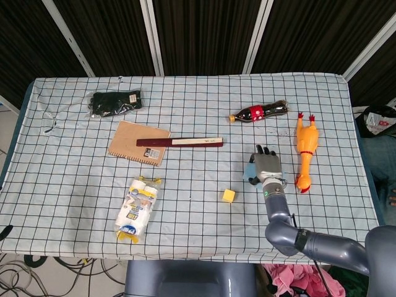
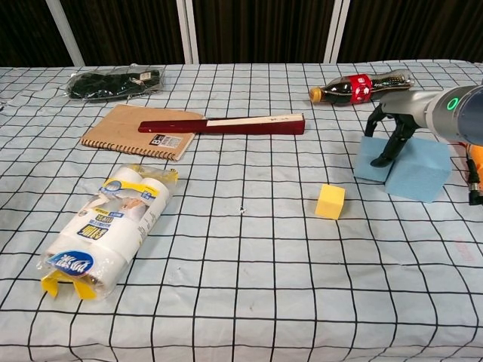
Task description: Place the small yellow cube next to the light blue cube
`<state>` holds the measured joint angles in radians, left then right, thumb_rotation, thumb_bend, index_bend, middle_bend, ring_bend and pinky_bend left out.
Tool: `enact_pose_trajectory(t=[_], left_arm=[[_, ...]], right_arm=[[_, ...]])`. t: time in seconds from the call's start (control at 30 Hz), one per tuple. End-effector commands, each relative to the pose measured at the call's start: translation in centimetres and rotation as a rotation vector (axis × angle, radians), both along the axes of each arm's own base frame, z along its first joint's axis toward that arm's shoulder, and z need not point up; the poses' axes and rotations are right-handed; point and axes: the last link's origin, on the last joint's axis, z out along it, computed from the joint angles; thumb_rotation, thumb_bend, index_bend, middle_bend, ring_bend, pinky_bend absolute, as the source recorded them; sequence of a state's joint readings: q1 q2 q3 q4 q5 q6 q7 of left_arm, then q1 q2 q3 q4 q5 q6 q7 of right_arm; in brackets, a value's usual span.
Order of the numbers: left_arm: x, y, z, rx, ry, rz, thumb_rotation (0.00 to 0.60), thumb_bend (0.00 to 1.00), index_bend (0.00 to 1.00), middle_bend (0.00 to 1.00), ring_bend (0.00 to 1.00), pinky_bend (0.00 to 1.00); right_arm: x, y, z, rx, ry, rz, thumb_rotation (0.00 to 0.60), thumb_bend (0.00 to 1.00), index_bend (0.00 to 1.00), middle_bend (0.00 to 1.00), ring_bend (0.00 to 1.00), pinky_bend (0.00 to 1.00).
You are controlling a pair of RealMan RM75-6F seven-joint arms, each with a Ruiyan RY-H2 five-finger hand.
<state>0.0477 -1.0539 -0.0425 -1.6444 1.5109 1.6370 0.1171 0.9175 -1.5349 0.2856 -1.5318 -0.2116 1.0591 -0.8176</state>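
The small yellow cube (image 2: pixel 330 201) (image 1: pixel 229 195) sits alone on the checked cloth, left of and nearer than the blue blocks. A small light blue cube (image 2: pixel 367 162) (image 1: pixel 250 170) stands against a larger blue block (image 2: pixel 421 170). My right hand (image 1: pixel 266 166) (image 2: pixel 392 128) hovers over them, its dark fingers (image 2: pixel 391 151) reaching down at the seam between the two blocks and touching the smaller one. Whether they grip it is unclear. The left hand just shows at the left edge of the head view.
A cola bottle (image 2: pixel 361 85) lies behind the blue blocks, and a rubber chicken (image 1: pixel 305 151) lies to their right. A folded fan (image 2: pixel 226 124) rests partly on a brown notebook (image 2: pixel 136 136). A tissue pack (image 2: pixel 106 226) lies front left; a black pouch (image 2: pixel 113 81) lies far left.
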Motion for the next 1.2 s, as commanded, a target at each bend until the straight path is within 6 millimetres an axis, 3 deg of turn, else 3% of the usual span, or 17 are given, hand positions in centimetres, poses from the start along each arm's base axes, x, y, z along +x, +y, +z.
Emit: enact_pose_trajectory(t=[0.03, 0.6, 1.2], left_arm=[[-0.01, 0.00, 0.01, 0.001, 0.001, 0.001, 0.600, 0.04, 0.19, 0.06, 0.00, 0.00], [-0.05, 0.04, -0.03, 0.004, 0.006, 0.004, 0.600, 0.04, 0.19, 0.06, 0.00, 0.00], [-0.12, 0.03, -0.03, 0.006, 0.008, 0.006, 0.600, 0.04, 0.19, 0.06, 0.00, 0.00]], right_arm=[[-0.12, -0.01, 0.05, 0.001, 0.004, -0.002, 0.600, 0.29, 0.46, 0.00, 0.00, 0.09], [-0.60, -0.07, -0.24, 0.009, 0.007, -0.013, 0.600, 0.29, 0.45, 0.00, 0.00, 0.09], [-0.43, 0.14, 0.00, 0.025, 0.014, -0.003, 0.600, 0.29, 0.38, 0.00, 0.00, 0.09]])
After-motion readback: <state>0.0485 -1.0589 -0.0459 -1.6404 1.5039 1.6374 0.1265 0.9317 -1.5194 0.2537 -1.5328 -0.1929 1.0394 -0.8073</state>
